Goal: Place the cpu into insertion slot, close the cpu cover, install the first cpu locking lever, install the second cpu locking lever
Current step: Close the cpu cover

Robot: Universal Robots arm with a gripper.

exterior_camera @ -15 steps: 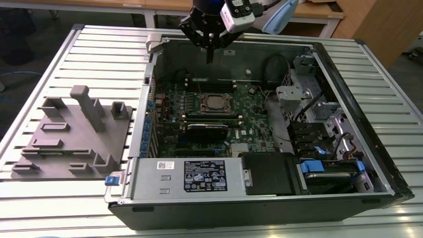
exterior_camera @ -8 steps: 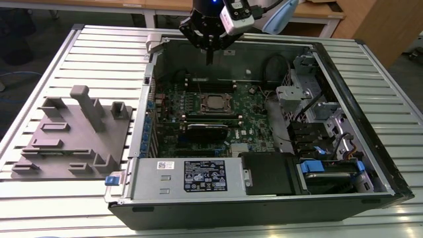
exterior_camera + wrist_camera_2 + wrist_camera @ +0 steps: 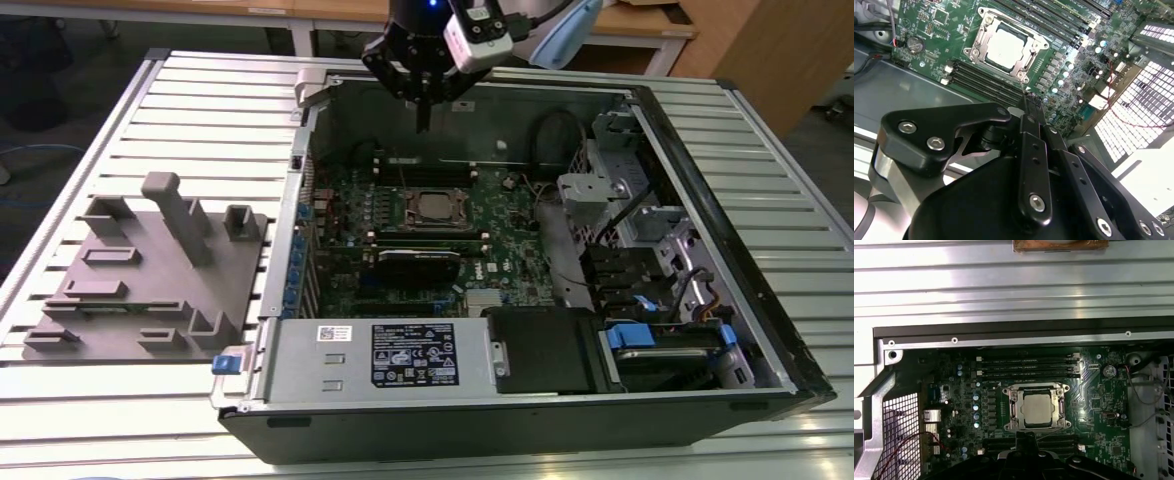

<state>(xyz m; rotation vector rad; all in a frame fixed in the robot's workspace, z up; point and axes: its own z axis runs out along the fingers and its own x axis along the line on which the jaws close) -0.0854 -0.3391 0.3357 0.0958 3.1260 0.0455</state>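
The cpu [image 3: 1036, 408] already sits in the insertion slot [image 3: 1012, 426] on the green board, and the cpu cover [image 3: 982, 44] appears to lie flat around it, so the lever steps look to be in hand; whether either lever is latched cannot be told. The end effector [image 3: 423, 118] hangs clenched and empty high above the board in the open case, roughly over the slot. Lever work likely calls for a careful descent beside the cover.

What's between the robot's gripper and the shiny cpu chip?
In the second wrist view, long black memory slots lie between the gripper and the cpu.
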